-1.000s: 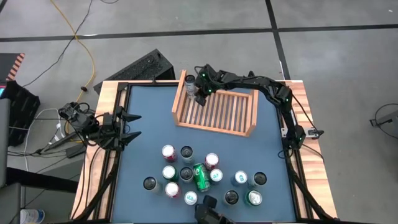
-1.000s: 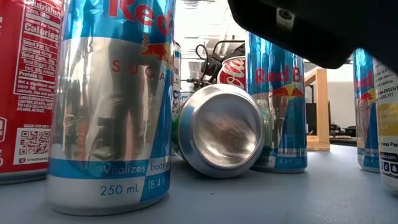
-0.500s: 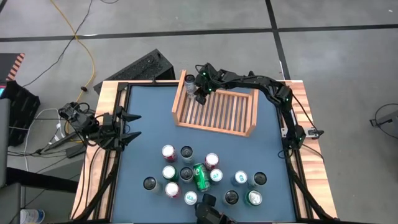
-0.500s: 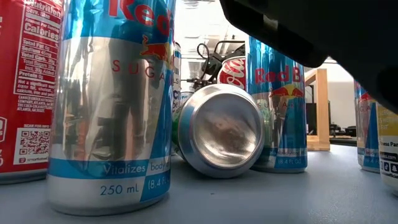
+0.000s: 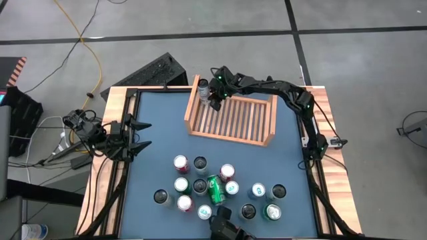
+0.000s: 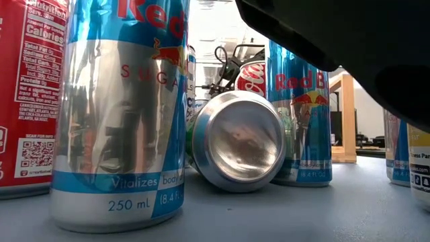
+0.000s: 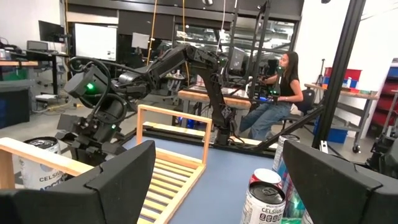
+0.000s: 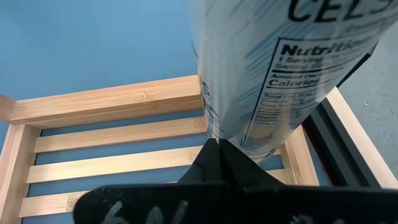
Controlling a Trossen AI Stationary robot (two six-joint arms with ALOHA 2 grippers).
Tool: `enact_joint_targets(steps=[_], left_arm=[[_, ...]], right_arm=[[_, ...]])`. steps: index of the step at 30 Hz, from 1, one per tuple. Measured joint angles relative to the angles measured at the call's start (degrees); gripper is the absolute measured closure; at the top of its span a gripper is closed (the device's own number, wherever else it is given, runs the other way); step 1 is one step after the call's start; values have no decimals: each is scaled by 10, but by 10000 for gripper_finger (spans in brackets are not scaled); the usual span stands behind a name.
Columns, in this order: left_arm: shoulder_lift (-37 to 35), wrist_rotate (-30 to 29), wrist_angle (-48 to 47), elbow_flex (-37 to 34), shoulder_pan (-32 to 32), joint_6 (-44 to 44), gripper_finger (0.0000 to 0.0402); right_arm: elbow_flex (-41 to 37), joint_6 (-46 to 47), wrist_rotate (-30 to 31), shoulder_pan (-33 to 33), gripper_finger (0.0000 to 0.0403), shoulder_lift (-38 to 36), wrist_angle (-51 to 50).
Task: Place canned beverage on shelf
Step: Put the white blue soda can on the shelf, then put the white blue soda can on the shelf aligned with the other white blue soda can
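Note:
The wooden shelf lies at the table's far middle. A white Celsius can stands upright in the shelf's far left corner; it also shows in the left wrist view and fills the right wrist view. My right gripper is at the can's near right side, shut. My left gripper is open and empty at the table's left edge, its fingers wide apart in the left wrist view. My right gripper is beside the white can, low by its wall. Both dark fingers show, shut together in front of that wall. The fingers come slanting down from the shelf's near right. The can stands upright in the shelf's corner; whether its base rests on the slats I cannot tell.
Several cans stand in a cluster at the table's near middle, with a green can lying on its side among them. The low view shows that cluster close up, under a dark shape. A seated person is beyond the table.
In the low view the dark shape at the upper right has spread lower and covers more of the cans on the right. Both arms and the white can stay about where they were.

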Motion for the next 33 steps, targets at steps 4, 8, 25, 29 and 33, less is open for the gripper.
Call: enact_joint_targets(steps=[4, 8, 25, 29, 33], left_arm=[[0, 0, 0, 0, 0, 0, 60], [0, 0, 0, 0, 0, 0, 60], [0, 2, 0, 0, 0, -4, 60], [0, 2, 0, 0, 0, 0, 60], [0, 2, -1, 0, 0, 4, 60]], right_arm=[[0, 0, 0, 0, 399, 0, 0], [0, 0, 1, 0, 399, 0, 0], [1, -57, -39, 32, 331, -140, -210], [1, -55, -35, 87, 276, -187, -249], [1, -72, -7, 172, 204, -213, -246]])
